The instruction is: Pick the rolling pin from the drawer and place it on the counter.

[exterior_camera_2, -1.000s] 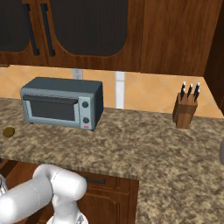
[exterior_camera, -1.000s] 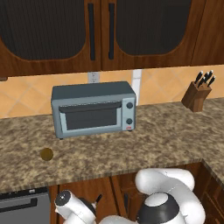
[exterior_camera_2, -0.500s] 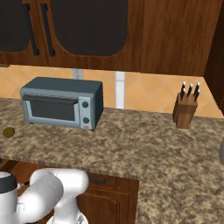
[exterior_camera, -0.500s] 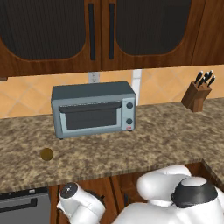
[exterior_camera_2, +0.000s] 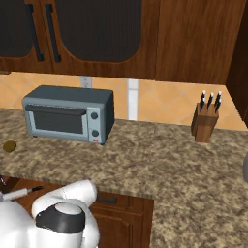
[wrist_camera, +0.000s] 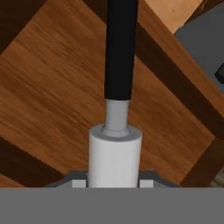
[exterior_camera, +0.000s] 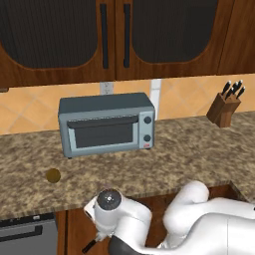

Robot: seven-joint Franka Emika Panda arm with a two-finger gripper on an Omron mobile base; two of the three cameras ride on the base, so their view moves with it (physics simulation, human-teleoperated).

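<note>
The speckled granite tabletop [exterior_camera: 189, 149] runs wide beneath dark wood cabinets [exterior_camera: 109, 40]. On it stands a grey toaster oven [exterior_camera: 106, 124], with a knife block [exterior_camera: 224, 107] well apart toward the right and a small brown ball [exterior_camera: 53, 175] near the front edge. Below that edge the hand [wrist_camera: 114, 181] is clenched around the rolling pin [wrist_camera: 115, 153]; its pale barrel sits between the fingertips [wrist_camera: 78, 183] and a black handle juts out over brown wood panels [wrist_camera: 57, 87].
</note>
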